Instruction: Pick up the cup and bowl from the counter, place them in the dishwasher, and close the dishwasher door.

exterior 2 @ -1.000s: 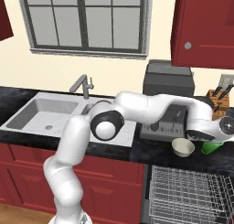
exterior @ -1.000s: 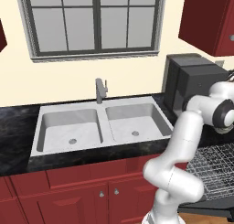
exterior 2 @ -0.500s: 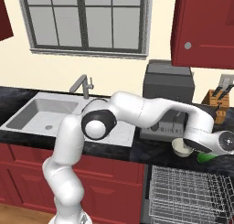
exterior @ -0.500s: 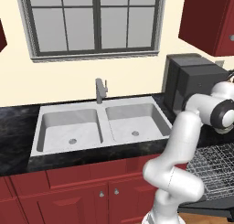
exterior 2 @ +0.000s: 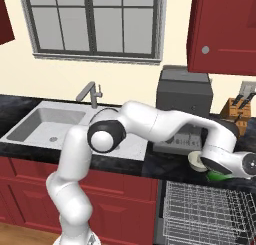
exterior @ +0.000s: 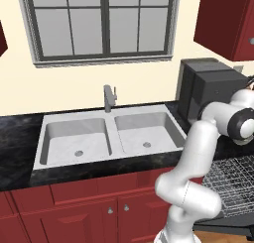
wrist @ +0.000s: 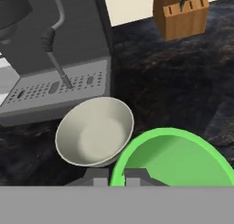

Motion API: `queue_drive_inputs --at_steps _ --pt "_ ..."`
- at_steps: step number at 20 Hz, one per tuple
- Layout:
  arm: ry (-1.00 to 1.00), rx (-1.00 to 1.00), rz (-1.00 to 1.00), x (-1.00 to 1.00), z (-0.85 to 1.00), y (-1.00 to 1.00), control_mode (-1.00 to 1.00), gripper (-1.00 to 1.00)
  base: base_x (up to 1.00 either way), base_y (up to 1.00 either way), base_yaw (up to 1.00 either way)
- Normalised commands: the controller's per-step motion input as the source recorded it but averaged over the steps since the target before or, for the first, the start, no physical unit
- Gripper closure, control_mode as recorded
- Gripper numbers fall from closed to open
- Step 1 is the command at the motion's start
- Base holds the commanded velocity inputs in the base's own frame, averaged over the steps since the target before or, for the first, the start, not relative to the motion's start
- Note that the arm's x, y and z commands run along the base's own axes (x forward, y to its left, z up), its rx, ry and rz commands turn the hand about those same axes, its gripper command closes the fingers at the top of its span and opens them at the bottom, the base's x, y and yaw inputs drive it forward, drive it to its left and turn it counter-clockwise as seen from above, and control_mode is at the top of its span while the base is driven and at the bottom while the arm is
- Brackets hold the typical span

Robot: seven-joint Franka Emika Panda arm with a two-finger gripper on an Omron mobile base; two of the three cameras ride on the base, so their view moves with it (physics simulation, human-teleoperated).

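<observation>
Gripper (wrist: 117,178) clenched on the green cup (wrist: 176,159) rim — lower than before, cup apparently still on the black counter (wrist: 183,81), beside the bowl (wrist: 95,131).

Arm outstretched; pincer (wrist: 117,178) clamped.

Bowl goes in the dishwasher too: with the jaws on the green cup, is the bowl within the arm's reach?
Probably yes: the bowl sits right beside the green cup, nothing between. But the gripper is shut on the cup's rim, so not yet.
</observation>
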Motion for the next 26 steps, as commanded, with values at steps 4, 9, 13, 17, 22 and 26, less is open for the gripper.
queue_drive_inputs --at_steps 4,9,13,17,22,26 --pt "0.0 0.11 -0.09 -0.16 -0.2 0.03 -1.0 1.0 0.0 0.0 0.0" --pt "0.0 0.02 -0.03 -0.19 -0.38 0.1 -1.0 1.0 0.0 0.0 0.0" --pt "0.0 0.0 -0.01 -0.08 -0.37 0.29 -1.0 1.0 0.0 0.0 0.0" --pt "0.0 0.0 -0.02 -0.01 -0.33 0.18 -1.0 1.0 0.0 0.0 0.0" --pt "0.0 0.0 -0.02 -0.06 -0.47 0.13 -1.0 1.0 0.0 0.0 0.0" --pt "0.0 0.03 -0.07 -0.16 -0.43 0.02 -1.0 1.0 0.0 0.0 0.0"
